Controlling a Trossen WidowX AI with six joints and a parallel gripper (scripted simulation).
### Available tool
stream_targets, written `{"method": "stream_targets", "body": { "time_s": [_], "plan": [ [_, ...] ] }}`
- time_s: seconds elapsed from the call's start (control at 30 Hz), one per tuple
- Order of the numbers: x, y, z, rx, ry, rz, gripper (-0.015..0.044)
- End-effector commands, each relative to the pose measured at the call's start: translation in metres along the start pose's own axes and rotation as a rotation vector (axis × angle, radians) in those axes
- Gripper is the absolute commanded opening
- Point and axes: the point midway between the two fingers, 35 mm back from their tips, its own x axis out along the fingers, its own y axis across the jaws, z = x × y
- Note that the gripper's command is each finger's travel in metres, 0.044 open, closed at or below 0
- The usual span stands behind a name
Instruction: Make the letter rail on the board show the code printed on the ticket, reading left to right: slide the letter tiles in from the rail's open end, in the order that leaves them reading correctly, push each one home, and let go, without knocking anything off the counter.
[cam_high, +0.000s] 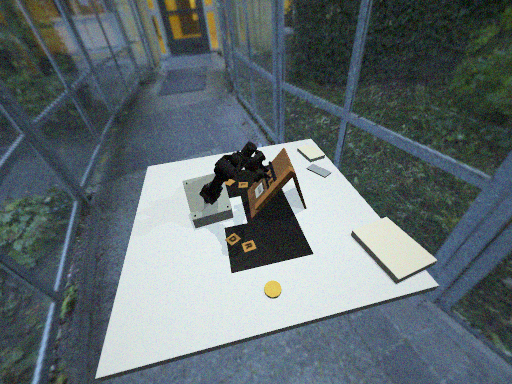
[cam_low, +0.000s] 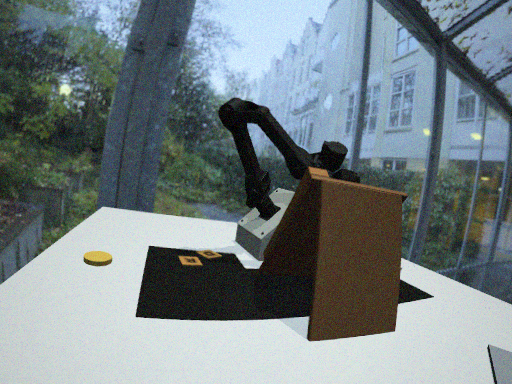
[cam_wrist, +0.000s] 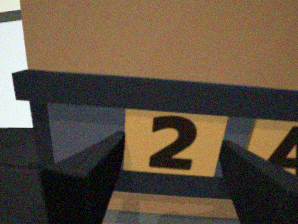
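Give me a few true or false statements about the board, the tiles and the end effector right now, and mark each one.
1. The end effector is shut on the orange square tile marked 2. True.
2. A second orange tile marked 4 sits in the dark rail to the right of the 2 in the wrist view. True.
3. The yellow round disc lies on the black mat. False: it lies on the white counter, off the mat.
4. No tiles are left on the mat. False: two orange tiles lie there.
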Motion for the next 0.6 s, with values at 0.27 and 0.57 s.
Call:
{"method": "stream_targets", "body": {
  "time_s": [0.27,0.57],
  "plan": [
    [-0.0001,-0.0061,-0.0022,-0.007,0.002,0.003,0.0],
    [0.0001,-0.0065,0.0,-0.001,0.0,0.0,0.0131]
  ]
}}
